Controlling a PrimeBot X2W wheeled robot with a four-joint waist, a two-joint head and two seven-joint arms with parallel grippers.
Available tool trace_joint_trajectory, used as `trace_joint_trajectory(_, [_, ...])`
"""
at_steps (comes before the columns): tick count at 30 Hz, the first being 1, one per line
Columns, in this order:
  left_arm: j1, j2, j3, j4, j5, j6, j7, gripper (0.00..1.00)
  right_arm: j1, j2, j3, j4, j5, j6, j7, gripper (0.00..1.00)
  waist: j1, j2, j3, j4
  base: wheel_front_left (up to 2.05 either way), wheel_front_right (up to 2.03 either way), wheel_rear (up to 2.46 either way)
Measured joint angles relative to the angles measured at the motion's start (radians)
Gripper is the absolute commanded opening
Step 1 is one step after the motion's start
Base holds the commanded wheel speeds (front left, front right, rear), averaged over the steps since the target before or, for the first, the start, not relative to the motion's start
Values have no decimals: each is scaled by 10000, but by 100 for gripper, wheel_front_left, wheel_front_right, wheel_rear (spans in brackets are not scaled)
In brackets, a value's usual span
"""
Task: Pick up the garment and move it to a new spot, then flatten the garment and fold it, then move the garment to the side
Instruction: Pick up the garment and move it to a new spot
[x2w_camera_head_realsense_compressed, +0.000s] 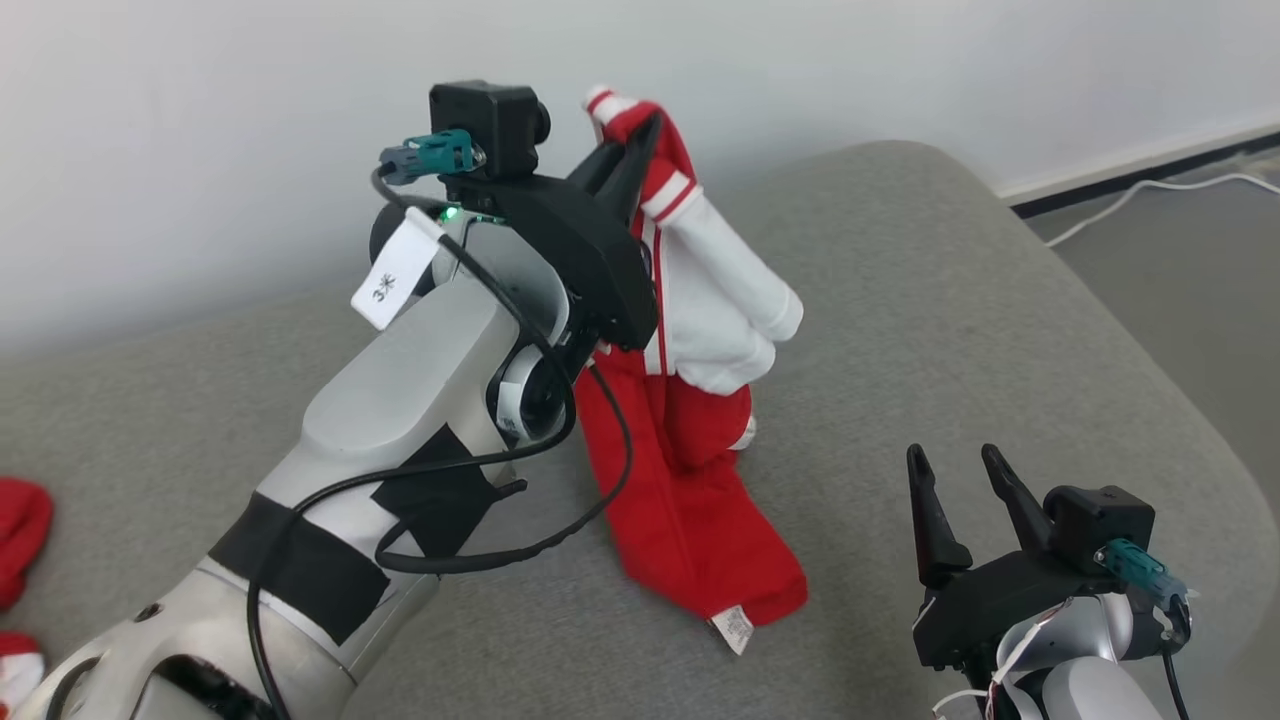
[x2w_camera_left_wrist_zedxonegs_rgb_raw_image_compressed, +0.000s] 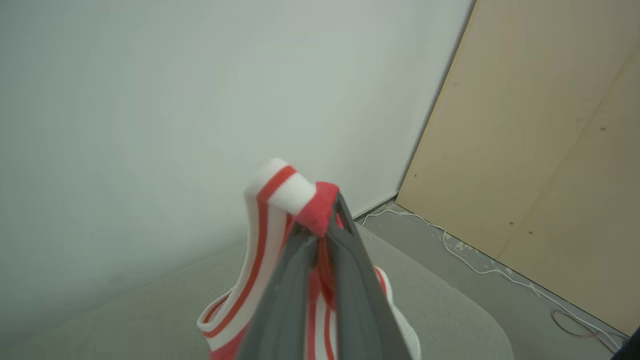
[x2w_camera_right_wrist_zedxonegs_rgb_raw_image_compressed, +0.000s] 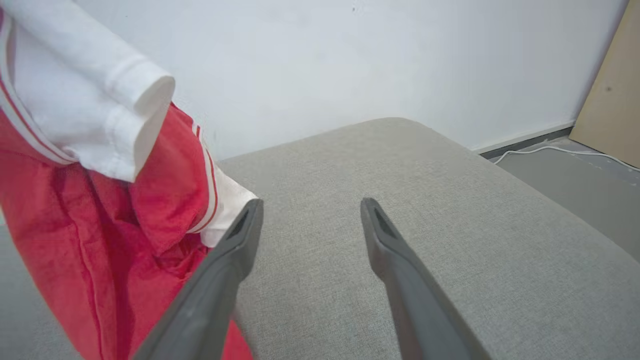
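Head view: left gripper (x2w_camera_head_realsense_compressed: 648, 128) clenched on striped edge of garment (x2w_camera_head_realsense_compressed: 690, 500), which hangs lengthwise downward, tail resting on table (x2w_camera_head_realsense_compressed: 950, 300). Tail lies left of right gripper (x2w_camera_head_realsense_compressed: 965, 465), spread wide, empty.

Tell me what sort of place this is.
Probably a bare test room or workshop, not a lived-in home. A grey cloth-covered table sits against a blank white wall. A loose white cable trails over a bare grey floor. A plain wooden board stands beside the wall.

Head camera looks down; both wrist cameras face the wall (x2w_camera_left_wrist_zedxonegs_rgb_raw_image_compressed: 150, 100), sharing the garment (x2w_camera_right_wrist_zedxonegs_rgb_raw_image_compressed: 60, 235).
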Motion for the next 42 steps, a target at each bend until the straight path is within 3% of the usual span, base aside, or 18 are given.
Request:
trace_joint_trajectory(7, [383, 186, -355, 686, 293, -150, 725, 0, 15, 10, -176, 4, 0, 0, -84, 100, 0, 0, 53, 790, 0, 0, 0])
trace_joint_trajectory(14, [1346, 1300, -422, 704, 351, 33, 859, 0, 368, 15, -430, 6, -2, 0, -157, 100, 0, 0, -106, 1605, 0, 0, 0])
trace_joint_trajectory(20, [2396, 1860, -504, 468, 336, 115, 984, 0, 619, 15, -460, -12, -13, -2, -146, 100, -1, 0, -356, 2151, 0, 0, 0])
trace_joint_trajectory(21, [2572, 1939, -522, 441, 336, 115, 986, 6, 624, 15, -458, -27, -15, 0, -144, 100, -1, -1, -399, 2219, 0, 0, 0])
trace_joint_trajectory(23, [2860, 2069, -535, 385, 318, 140, 988, 100, 625, 17, -441, -81, -25, 0, -98, 100, -1, -1, -481, 2335, 0, 0, 0])
trace_joint_trajectory(42, [4588, 2778, -433, -487, -79, 479, 982, 100, 657, 12, -525, -339, -199, -2, 196, 100, -1, -1, -547, 2676, 0, 0, 0])
